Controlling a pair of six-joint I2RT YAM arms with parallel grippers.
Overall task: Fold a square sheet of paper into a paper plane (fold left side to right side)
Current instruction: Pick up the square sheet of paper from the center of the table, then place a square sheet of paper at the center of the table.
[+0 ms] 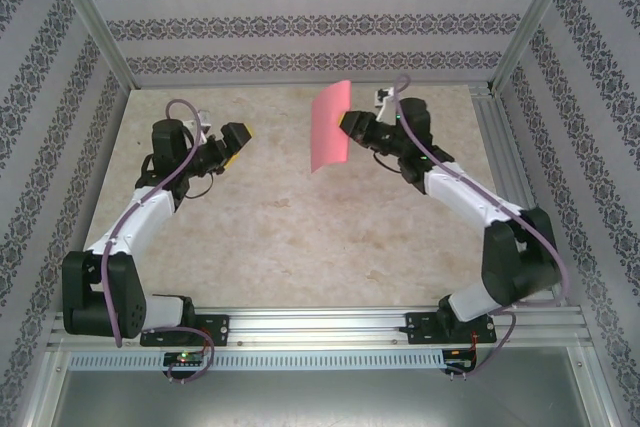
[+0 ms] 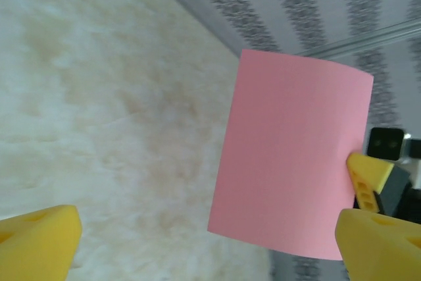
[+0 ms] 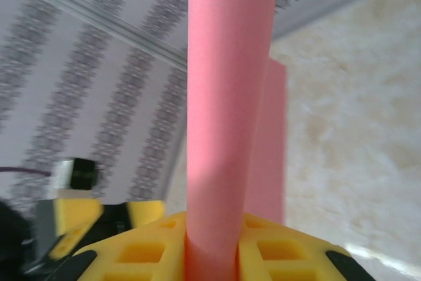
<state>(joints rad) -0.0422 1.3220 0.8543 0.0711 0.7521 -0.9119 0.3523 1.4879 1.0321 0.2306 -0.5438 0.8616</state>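
Observation:
The square sheet of paper [image 1: 330, 127] is pink and hangs in the air over the far middle of the table, standing on edge and slightly bowed. My right gripper [image 1: 350, 125] is shut on its right edge. In the right wrist view the sheet [image 3: 227, 129] rises curved from between the yellow fingers [image 3: 141, 248] of the right gripper [image 3: 212, 248]. My left gripper [image 1: 238, 142] is open and sits well left of the sheet, apart from it. From the left wrist view the paper [image 2: 293, 162] faces the camera beyond the open left gripper [image 2: 209, 245], with a right finger [image 2: 365, 179] at its edge.
The beige mottled tabletop [image 1: 280, 217] lies below both arms. Patterned walls and aluminium posts [image 1: 90, 17] enclose the sides and back. A metal rail [image 1: 320, 322] carrying the arm bases runs along the near edge.

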